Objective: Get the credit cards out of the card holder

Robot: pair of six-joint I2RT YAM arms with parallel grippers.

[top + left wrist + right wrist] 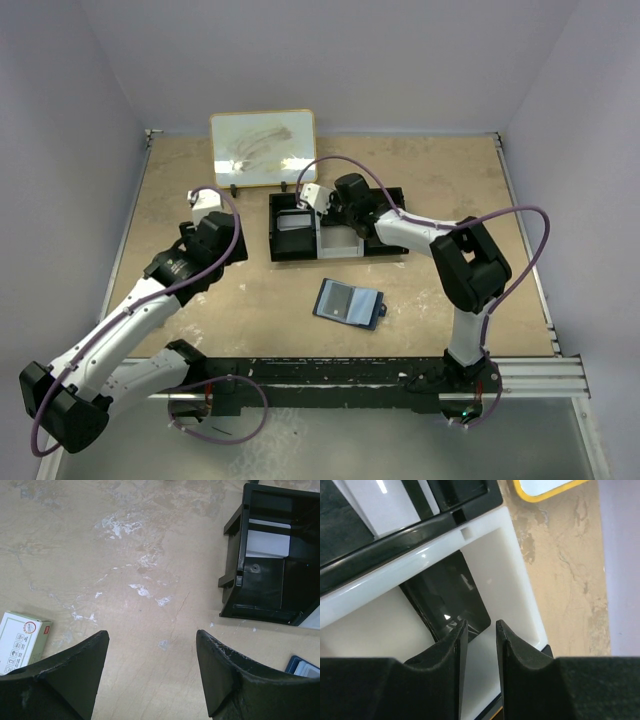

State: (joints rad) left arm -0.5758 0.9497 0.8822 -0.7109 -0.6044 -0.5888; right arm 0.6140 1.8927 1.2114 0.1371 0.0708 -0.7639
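The card holder (349,303) lies open on the table in front of the tray, navy with a paler inner panel; one corner shows in the left wrist view (304,666). My right gripper (318,198) hangs over the black tray's (290,250) white middle compartment. In the right wrist view its fingers (481,622) stand a narrow gap apart with nothing between them, just above a dark card (447,592) leaning in that compartment. A pale card (267,542) lies in the tray's left compartment. My left gripper (152,632) is wide open and empty over bare table, left of the tray.
A small red-and-white box (22,641) lies on the table near my left gripper. A whiteboard with a yellow frame (263,148) stands behind the tray. Grey walls close in the table at the left, back and right.
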